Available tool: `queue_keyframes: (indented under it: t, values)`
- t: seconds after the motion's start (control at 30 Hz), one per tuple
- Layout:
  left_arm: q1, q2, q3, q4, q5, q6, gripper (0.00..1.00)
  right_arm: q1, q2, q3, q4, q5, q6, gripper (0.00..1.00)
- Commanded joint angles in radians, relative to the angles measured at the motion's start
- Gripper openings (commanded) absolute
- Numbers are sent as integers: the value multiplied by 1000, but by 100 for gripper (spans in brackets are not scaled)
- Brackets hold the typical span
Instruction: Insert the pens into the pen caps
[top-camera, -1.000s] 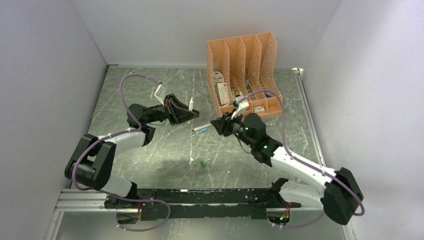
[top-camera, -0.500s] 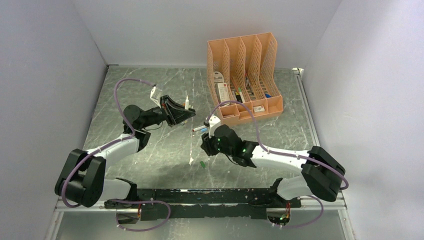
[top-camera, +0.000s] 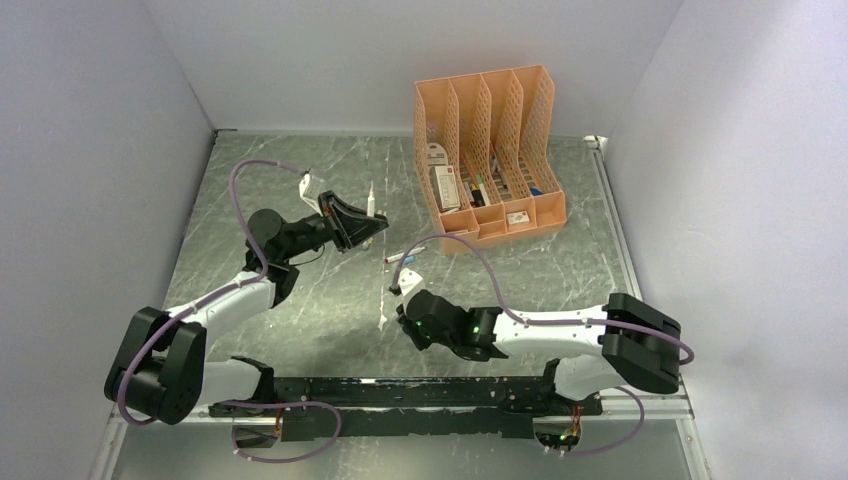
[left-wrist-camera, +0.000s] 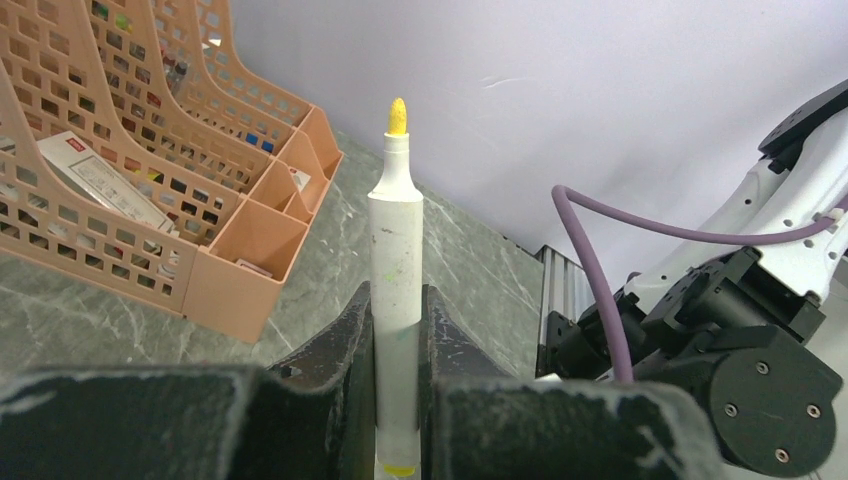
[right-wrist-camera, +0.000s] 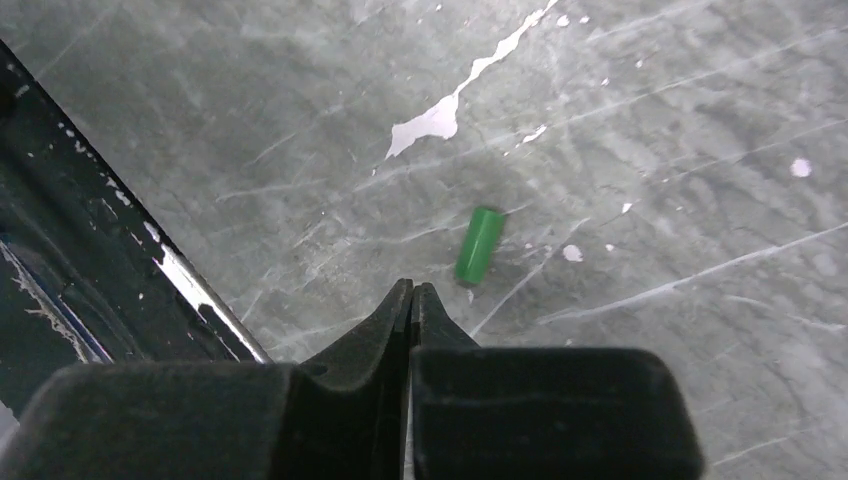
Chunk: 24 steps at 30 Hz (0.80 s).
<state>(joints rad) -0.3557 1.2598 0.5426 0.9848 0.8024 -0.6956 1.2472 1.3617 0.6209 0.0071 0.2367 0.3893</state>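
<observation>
Right fingers (right-wrist-camera: 380, 330) now closed, seemingly empty, lowered near green cap (right-wrist-camera: 479, 244)

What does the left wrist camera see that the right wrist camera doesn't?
Only the left wrist camera shows the yellow-tipped pen, clamped upright in the left gripper, plus the peach organiser and the other arm. Only the right wrist camera shows the green cap lying loose just beyond the shut, empty right gripper. Both show the grey marbled table.
</observation>
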Motion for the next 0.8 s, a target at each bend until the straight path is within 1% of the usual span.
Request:
queue_keyframes:
  t: [0.0,0.2,0.4,0.77]
  values:
    - [3,-16,-13,-12,-18,22,7,23,51,-2,14,9,41,0]
    - [3,-20,-2,-46,-23,37,7,24,97,-15,20,47,98,0]
    - [3,-10,-9,-30,-21,28,7,17,156,15,6,70,102,0]
    - [3,-30,-6,-72,-23,47,7,-53,168,29,-10,91,66,0]
